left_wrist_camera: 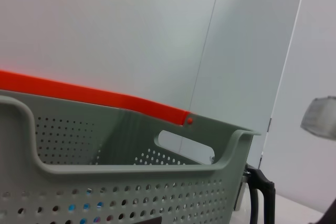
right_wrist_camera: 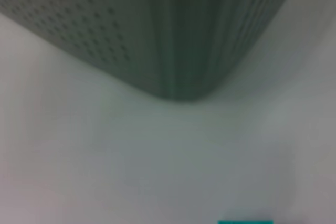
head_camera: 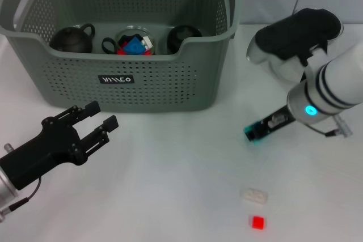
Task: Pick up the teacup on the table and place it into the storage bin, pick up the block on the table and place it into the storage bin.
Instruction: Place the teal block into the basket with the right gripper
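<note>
The grey perforated storage bin [head_camera: 170, 83] stands at the back of the white table; its rim and orange clip [left_wrist_camera: 105, 98] fill the left wrist view, and its corner [right_wrist_camera: 178, 35] shows in the right wrist view. Inside it lie two black teacups [head_camera: 71, 39] [head_camera: 182, 37] and a clear cup of coloured blocks [head_camera: 135, 43]. A red block [head_camera: 257, 222] and a white block [head_camera: 253, 195] rest on the table at the front right. My left gripper [head_camera: 97, 118] hovers open and empty in front of the bin's left side. To the right of the bin, my right gripper [head_camera: 254, 132] points down at the table, behind the blocks.
The bin's scooped front rim [head_camera: 113, 58] faces me, with a black logo label [head_camera: 115, 79] below it. My right arm's white and black body [head_camera: 300, 43] stretches across the back right. Bare table lies between the two grippers.
</note>
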`<state>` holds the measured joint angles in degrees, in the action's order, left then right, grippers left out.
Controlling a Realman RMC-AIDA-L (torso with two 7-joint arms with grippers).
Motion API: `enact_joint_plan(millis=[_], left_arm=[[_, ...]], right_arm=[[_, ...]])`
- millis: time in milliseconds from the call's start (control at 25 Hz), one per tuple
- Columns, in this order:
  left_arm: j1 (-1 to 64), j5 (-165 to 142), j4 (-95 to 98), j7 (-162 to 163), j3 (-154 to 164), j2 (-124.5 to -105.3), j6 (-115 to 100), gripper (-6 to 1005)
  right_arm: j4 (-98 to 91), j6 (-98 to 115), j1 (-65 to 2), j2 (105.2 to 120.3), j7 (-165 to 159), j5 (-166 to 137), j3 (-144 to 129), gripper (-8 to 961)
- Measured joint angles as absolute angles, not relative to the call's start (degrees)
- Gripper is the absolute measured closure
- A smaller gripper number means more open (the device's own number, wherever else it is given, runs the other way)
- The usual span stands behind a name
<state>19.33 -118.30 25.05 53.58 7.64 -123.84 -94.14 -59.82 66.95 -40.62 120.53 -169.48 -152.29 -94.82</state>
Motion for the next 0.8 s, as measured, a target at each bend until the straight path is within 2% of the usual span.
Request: enact_joint_plan(millis=[360,640,800], left_arm=[[19.3,-118.3,25.0,53.7,6.7,-123.75,-94.1,452],[19.3,-118.3,25.0,53.7,6.5,-123.62,-94.2,452],[19.3,-118.3,25.0,53.7,6.5,-123.68,-94.2,452]], right_arm=[[-83.6,79.8,-33.2,120.21,-156.3,-140.4,-82.7,545],[-84.9,96.2,-35.0,120.17,-145.6,-118.2,-65.0,546],[-85.0,97.4,-35.9,119.99,-144.6,-112.6,-59.8,546]])
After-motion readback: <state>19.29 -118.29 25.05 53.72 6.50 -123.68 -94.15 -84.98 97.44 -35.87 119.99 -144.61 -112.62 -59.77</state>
